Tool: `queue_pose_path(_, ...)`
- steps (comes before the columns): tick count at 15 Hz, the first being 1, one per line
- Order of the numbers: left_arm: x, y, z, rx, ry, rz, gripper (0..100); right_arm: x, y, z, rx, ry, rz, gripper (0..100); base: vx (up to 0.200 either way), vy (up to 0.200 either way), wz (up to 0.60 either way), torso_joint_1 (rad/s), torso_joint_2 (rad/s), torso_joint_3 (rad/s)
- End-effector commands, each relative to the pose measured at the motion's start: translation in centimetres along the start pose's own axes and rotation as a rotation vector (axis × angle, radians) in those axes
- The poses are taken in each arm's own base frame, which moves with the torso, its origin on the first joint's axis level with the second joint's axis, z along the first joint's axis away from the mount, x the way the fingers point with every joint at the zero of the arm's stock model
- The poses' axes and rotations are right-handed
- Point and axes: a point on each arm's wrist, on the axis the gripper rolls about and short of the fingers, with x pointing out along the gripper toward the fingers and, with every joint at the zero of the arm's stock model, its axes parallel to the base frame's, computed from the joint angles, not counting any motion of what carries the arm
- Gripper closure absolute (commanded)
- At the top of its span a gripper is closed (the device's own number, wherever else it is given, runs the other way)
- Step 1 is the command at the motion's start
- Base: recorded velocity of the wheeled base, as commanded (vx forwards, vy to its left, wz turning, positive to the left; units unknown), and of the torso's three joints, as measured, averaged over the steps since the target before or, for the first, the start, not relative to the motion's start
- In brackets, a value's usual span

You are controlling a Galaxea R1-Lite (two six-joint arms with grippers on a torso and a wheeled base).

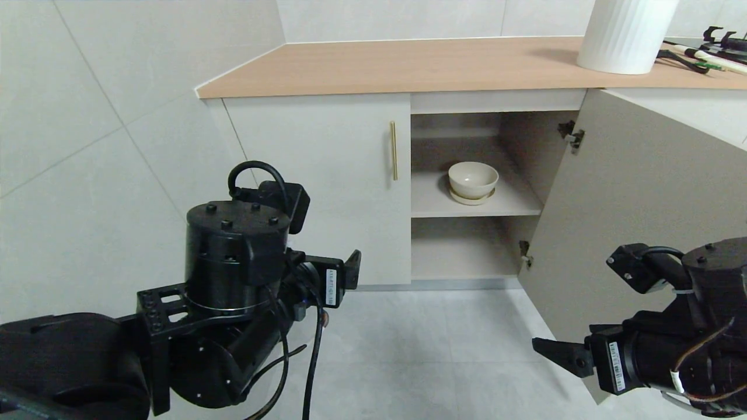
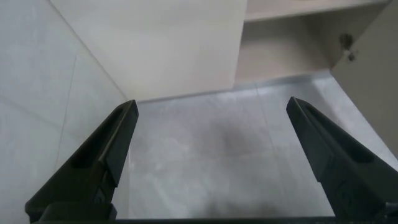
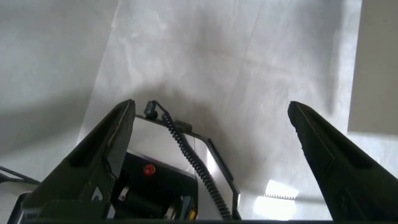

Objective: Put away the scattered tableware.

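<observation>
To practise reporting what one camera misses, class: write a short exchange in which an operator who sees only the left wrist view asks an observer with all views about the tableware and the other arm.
Operator: I see just the cupboard's lower shelf. Is there any tableware inside?
Observer: Yes, a bowl sits on a plate on the upper shelf, behind the open door.
Operator: And is the other arm carrying anything?
Observer: No, the right gripper is open and empty, above the floor.
</observation>
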Motion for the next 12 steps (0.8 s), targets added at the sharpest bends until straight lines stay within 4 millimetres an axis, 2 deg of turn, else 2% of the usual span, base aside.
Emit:
queue_pose_path(1, 0.1, 0.0, -0.2, 0.006, 0.005, 0.002, 0, 0.1, 0.0, 0.0, 0.001, 0.003, -0.003, 0, 0.000, 0.000, 0.00, 0.000, 0.00, 0.000)
queue_pose_path(3, 0.0, 0.1, 0.0, 0.003, 0.000, 0.001, 0, -0.3, -0.2, 0.1, 0.008, -0.018, -0.020, 0, 0.000, 0.000, 0.00, 0.000, 0.00, 0.000)
queue_pose_path(5, -0.2, 0.2, 0.2, 0.000, -0.006, 0.000, 0, -1.7, -0.5, 0.4, 0.016, -0.073, -0.025, 0, 0.000, 0.000, 0.00, 0.000, 0.00, 0.000)
queue_pose_path(8, -0.3, 0.2, 0.3, -0.001, -0.007, 0.002, 0, -2.1, -1.1, -1.4, 0.015, -0.040, -0.037, 0, 0.000, 0.000, 0.00, 0.000, 0.00, 0.000)
queue_pose_path(12, -0.1, 0.2, 0.1, 0.003, -0.007, 0.031, 0, -2.5, -1.5, -2.5, 0.012, -0.024, -0.042, 0, 0.000, 0.000, 0.00, 0.000, 0.00, 0.000)
